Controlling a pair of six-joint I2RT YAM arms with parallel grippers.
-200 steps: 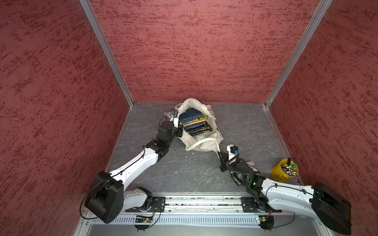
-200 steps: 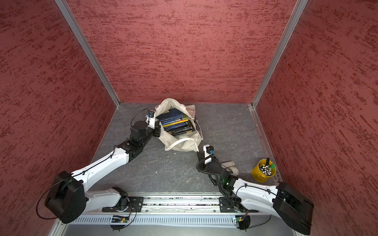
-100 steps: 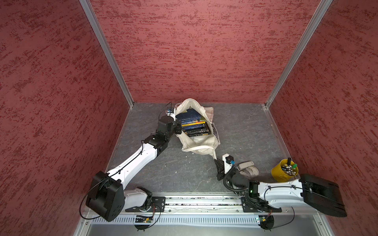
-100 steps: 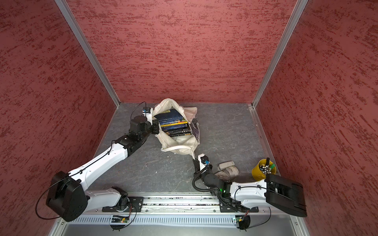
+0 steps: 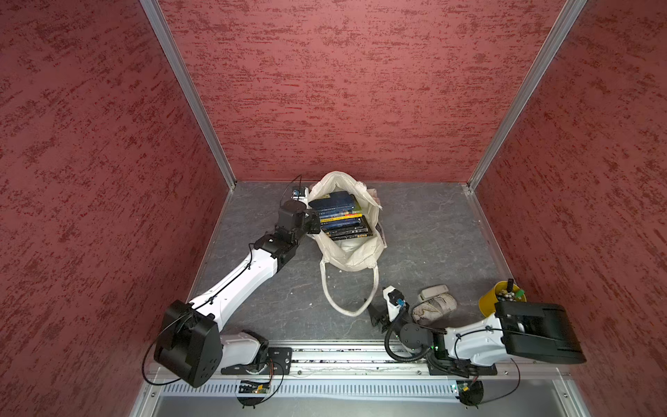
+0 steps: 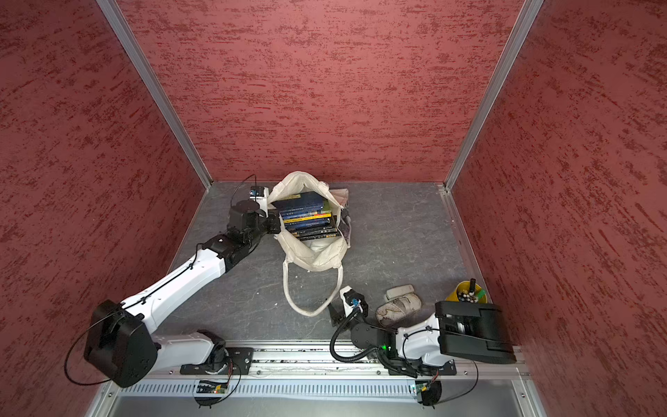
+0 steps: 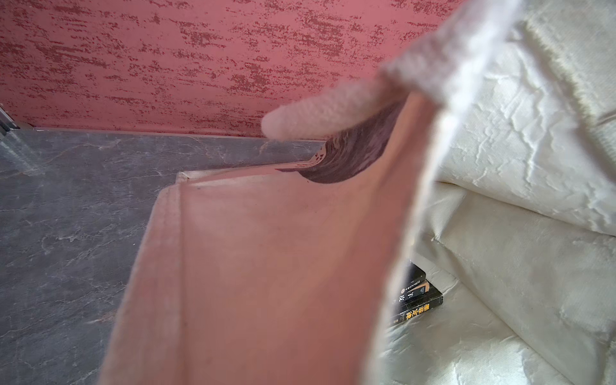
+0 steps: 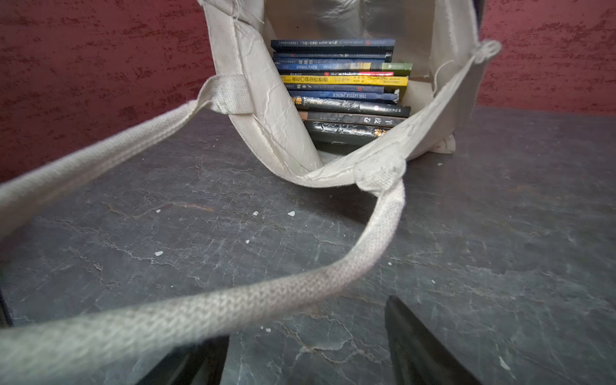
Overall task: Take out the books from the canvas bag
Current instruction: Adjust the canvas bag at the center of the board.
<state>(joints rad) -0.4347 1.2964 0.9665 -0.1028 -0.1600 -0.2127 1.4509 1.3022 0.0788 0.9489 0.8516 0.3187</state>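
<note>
The cream canvas bag (image 5: 352,256) (image 6: 314,256) lies on the grey floor with its mouth gaping toward the front. Inside it sits a stack of several books (image 5: 341,216) (image 6: 306,220) (image 8: 346,90) with dark blue, yellow and black spines. My left gripper (image 5: 313,222) (image 6: 272,224) is shut on the bag's left rim, and the bag's fabric (image 7: 266,266) hides its jaws in the left wrist view. One long handle (image 5: 325,289) (image 8: 380,233) lies stretched toward the front. My right gripper (image 5: 375,317) (image 8: 306,333) stands open at the loop's end, with the strap across one finger.
A white patterned pouch (image 5: 435,307) (image 6: 399,307) lies just right of my right gripper. A yellow cup of pens (image 5: 501,299) (image 6: 467,292) stands at the front right. Red walls close in three sides, and the arms' rail runs along the front.
My right gripper drew back toward the front, stretching the handle out, then opened and let the strap go. The bag's mouth has widened. My left gripper stayed in place with the rim.
</note>
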